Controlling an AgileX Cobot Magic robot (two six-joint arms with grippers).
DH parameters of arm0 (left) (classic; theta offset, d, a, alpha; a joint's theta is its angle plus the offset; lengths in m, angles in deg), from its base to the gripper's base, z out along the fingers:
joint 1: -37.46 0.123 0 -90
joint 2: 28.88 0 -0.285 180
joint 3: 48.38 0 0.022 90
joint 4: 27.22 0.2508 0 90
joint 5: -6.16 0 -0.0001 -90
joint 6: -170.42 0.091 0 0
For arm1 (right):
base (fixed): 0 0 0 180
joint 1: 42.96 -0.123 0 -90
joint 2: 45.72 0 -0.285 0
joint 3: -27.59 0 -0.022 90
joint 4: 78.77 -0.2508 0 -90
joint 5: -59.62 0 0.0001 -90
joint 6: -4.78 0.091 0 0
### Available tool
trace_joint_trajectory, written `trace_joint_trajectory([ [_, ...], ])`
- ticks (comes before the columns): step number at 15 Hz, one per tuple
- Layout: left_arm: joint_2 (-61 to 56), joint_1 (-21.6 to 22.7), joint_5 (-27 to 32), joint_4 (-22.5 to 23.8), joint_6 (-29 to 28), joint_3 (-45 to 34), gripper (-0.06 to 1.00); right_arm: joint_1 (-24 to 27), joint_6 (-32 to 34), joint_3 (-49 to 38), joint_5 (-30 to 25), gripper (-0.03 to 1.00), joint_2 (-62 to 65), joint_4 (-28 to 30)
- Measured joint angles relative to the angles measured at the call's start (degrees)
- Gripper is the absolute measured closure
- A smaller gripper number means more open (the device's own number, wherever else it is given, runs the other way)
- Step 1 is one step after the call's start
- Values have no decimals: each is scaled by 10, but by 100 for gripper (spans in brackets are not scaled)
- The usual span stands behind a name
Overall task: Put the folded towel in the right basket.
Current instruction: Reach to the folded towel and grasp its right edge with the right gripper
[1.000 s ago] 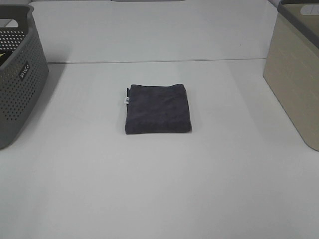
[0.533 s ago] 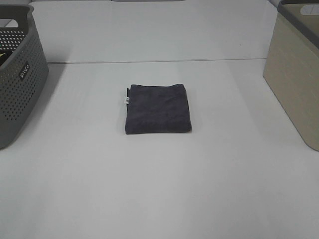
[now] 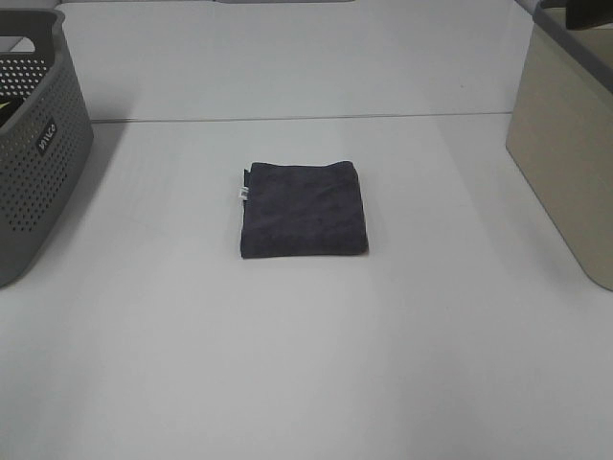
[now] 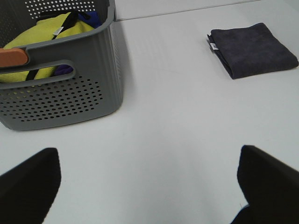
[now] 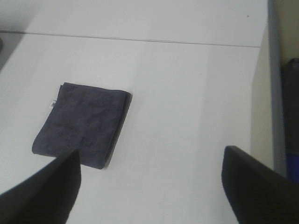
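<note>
The folded dark grey towel [image 3: 304, 208] lies flat on the white table, about midway between the two baskets; it also shows in the left wrist view [image 4: 252, 49] and the right wrist view [image 5: 81, 123]. The right basket [image 3: 567, 153] is beige with a grey rim and stands at the right edge; its wall shows in the right wrist view [image 5: 261, 116]. My left gripper [image 4: 148, 154] is open and empty, far from the towel, near the left basket. My right gripper [image 5: 152, 156] is open and empty, high up between towel and right basket.
A grey perforated basket [image 3: 38, 144] stands at the left edge and holds yellow and dark cloths [image 4: 44, 35]. A dark shape [image 3: 586, 13] sits over the right basket's rim at the top right corner. A seam [image 3: 306, 118] crosses the table behind the towel.
A dark shape has come into the top right corner of the exterior view, over the right basket. The towel and both baskets have not moved.
</note>
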Motion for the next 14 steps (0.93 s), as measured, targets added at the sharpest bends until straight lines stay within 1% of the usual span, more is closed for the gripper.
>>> trace_joint_trajectory([
  [1,0,0,0,0,0,0,-3,-8,-5,17,-7,19,-25,-2],
  [4,0,0,0,0,0,0,-3,-65,-13,102,-33,19,-166,-3],
  [6,0,0,0,0,0,0,-3,-89,-12,150,-49,19,-248,-5],
  [9,0,0,0,0,0,0,-3,-93,-11,216,-94,19,-360,-41],
  [11,0,0,0,0,0,0,-3,-93,-1,241,-124,19,-417,-61],
  [14,0,0,0,0,0,0,-3,-93,18,261,-146,19,-482,-79],
])
